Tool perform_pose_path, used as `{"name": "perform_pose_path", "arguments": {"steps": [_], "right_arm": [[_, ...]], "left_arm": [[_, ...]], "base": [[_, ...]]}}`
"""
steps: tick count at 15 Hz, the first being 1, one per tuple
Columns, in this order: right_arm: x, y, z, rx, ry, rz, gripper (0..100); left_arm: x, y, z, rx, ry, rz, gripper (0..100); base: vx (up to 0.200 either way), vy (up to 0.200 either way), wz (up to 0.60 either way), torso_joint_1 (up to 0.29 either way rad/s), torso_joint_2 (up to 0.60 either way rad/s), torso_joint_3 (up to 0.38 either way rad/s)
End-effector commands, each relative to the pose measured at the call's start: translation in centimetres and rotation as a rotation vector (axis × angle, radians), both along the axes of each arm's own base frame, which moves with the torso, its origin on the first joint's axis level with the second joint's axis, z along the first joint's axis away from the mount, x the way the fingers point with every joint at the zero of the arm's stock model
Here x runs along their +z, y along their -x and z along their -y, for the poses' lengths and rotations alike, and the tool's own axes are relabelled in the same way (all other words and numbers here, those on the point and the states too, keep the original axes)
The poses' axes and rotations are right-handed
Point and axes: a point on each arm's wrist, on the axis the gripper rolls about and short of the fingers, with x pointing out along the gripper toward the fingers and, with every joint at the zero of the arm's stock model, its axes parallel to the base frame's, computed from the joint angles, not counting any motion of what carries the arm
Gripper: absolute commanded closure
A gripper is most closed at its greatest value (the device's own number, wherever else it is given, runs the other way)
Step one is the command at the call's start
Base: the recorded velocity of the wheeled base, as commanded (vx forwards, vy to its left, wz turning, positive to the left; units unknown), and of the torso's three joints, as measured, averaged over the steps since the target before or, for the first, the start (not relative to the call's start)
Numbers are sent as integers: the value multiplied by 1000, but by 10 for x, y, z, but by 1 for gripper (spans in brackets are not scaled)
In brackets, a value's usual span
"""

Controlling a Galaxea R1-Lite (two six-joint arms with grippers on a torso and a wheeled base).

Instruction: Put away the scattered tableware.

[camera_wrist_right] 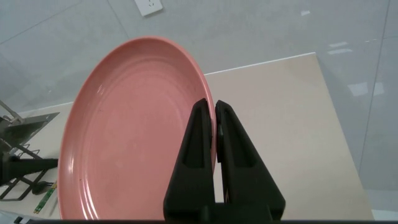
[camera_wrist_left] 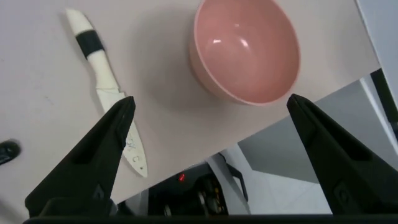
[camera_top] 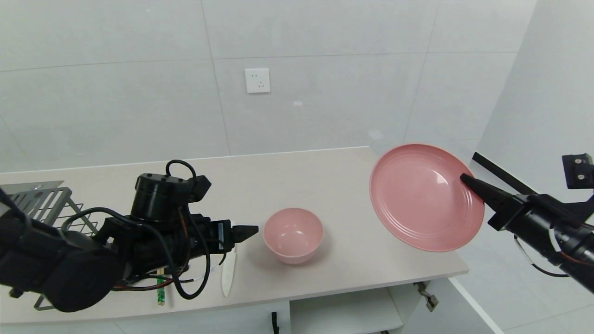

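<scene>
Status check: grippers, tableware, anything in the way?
Right gripper shut on pink plate, lifted, tilted. Left gripper open beside pink bowl, not touching. Path to bowl clear.

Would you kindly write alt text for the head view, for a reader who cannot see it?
The right gripper holds a pink plate by its rim, tilted above the right end of the counter. The left gripper, open, is beside a pink bowl on the counter, near a white knife.

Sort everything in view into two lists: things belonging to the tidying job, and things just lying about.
Job: pink plate, clamped in the right gripper; pink bowl; white knife; what look like chopsticks; metal rack, probably where they go.
Just there: wall socket; counter.
</scene>
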Motion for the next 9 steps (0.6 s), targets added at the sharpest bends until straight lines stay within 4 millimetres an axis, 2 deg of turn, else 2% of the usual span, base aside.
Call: {"name": "perform_pose_path", "arguments": {"steps": [1, 3, 7, 9], "right_arm": [[0, 0, 1, -3, 0, -1, 100], [0, 0, 0, -1, 0, -1, 100], [0, 0, 0, -1, 0, -1, 100], [0, 0, 0, -1, 0, -1, 100]], "left_arm": [[-21, -10, 13, -29, -26, -55, 0], [-27, -20, 20, -32, -15, -26, 0], [-55, -36, 38, -56, -10, -15, 0], [-63, -46, 48, -68, -10, -15, 0]], "base": [[0, 0, 0, 0, 0, 0], [0, 0, 0, 0, 0, 0], [0, 0, 0, 0, 0, 0], [0, 0, 0, 0, 0, 0]]}}
